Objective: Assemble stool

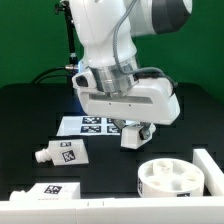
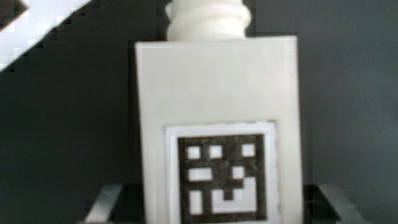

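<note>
The robot's white two-finger gripper (image 1: 133, 135) is closed on a short, chunky white plastic leg (image 1: 131, 138), 1 of the stool's parts. In the wrist view the leg (image 2: 210, 130) fills the space between the 2 fingers (image 2: 107, 205), which press its flat sides low on the block. Its black-and-white square tag (image 2: 222, 170) faces the camera and its ribbed screw end (image 2: 210, 20) points away from the gripper (image 2: 214, 208). Holding the block by its flat faces probably keeps it from twisting, and it leaves the screw end free for a hole in the seat.

In the exterior view the held leg sits at the edge of the flat white marker board (image 1: 88, 124), on the side toward that view's right. Whether it is clear of the black table (image 1: 30, 120) I cannot tell.

The round white plastic disc seat (image 1: 172, 178) lies flat on the table toward the exterior view's lower right, holes upward, near the gripper but apart from it. Lying this way, it can take a leg from above.

A second leg (image 1: 58, 153) lies on its side toward the exterior view's left, and a third leg (image 1: 50, 190) lies nearer the front edge, both well apart from the seat.

The step in hand looks like picking up the 1st leg to carry it to the seat.
</note>
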### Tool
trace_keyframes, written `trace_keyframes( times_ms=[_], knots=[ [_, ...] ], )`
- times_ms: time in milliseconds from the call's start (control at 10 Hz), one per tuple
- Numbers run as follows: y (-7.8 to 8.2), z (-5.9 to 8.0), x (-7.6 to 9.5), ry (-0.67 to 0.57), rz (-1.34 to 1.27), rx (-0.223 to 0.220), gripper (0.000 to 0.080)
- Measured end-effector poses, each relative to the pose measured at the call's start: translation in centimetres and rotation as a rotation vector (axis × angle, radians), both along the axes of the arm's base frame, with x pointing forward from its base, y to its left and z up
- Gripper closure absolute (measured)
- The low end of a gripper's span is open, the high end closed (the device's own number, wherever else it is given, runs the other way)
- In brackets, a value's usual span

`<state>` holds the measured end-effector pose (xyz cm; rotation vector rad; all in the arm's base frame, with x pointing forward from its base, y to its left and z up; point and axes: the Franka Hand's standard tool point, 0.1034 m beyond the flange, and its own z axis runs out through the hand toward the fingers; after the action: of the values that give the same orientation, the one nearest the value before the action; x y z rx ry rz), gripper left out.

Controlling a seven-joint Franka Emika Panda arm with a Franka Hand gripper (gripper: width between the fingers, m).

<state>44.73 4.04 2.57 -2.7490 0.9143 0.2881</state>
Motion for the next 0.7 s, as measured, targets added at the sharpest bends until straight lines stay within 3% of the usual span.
trace_keyframes(
  times_ms=[400, 600, 700],
  knots=[
    [0.1, -0.2, -0.2, 0.008, 0.010, 0.001, 0.0466],
    [1.0, -0.1, -1.0, 0.047, 0.320, 0.036, 0.0466],
    [1.1, -0.7, -0.7, 0.035, 0.301, 0.026, 0.0466]
  ],
)
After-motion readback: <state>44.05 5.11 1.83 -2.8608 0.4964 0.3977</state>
